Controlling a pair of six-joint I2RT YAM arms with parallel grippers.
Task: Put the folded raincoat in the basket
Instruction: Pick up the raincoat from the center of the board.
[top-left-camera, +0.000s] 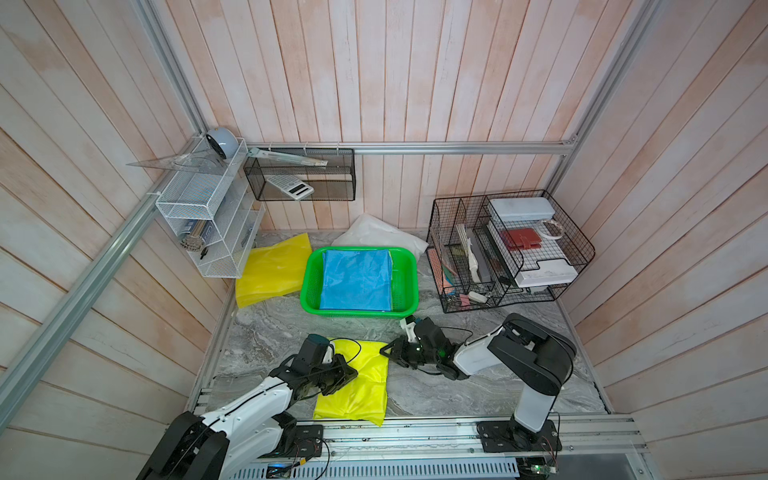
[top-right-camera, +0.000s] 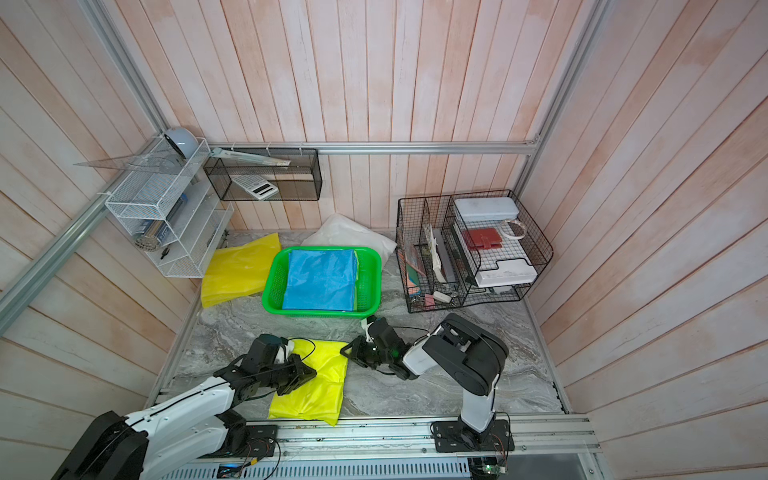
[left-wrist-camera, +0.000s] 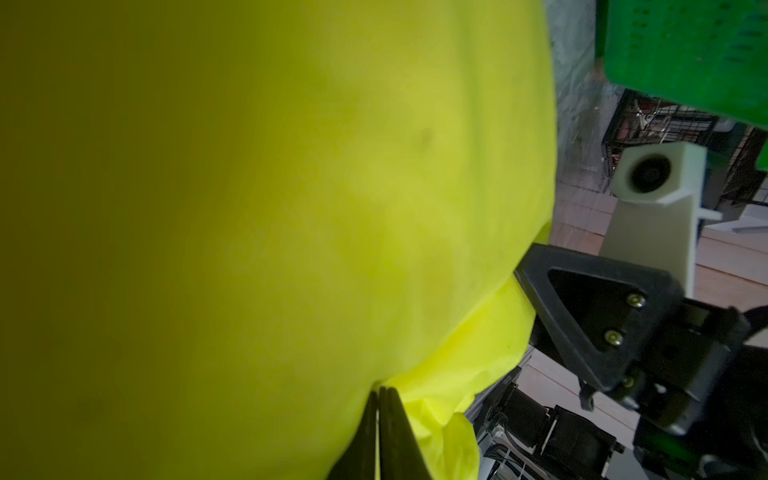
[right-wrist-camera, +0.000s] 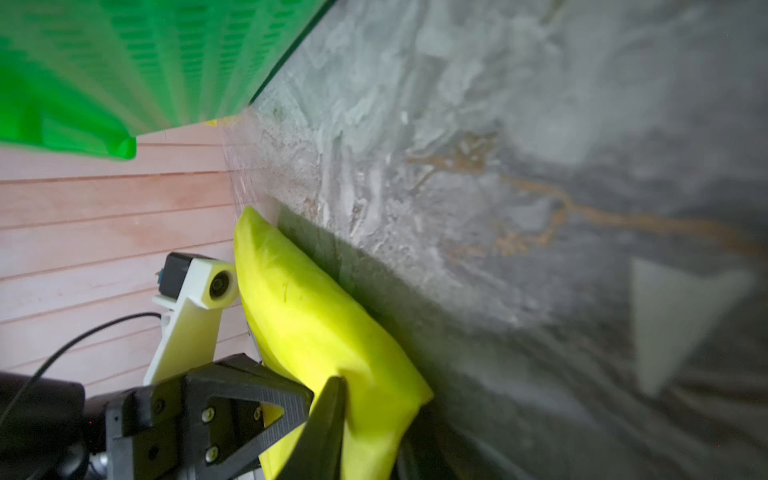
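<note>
Marble table (top-left-camera: 457, 395): yellow raincoat (top-left-camera: 365, 390) lies near basket (top-left-camera: 309, 286); left gripper (left-wrist-camera: 379, 392) pinched tight on it, right gripper (top-left-camera: 385, 351) clamps its edge.

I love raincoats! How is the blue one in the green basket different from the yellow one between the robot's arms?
The blue folded plastic raincoat lies inside the green lattice basket; the neon-yellow folded raincoat lies on the marbled table. Nothing touches the blue; left gripper and right gripper pinch the yellow. Both are folded flat.
</note>
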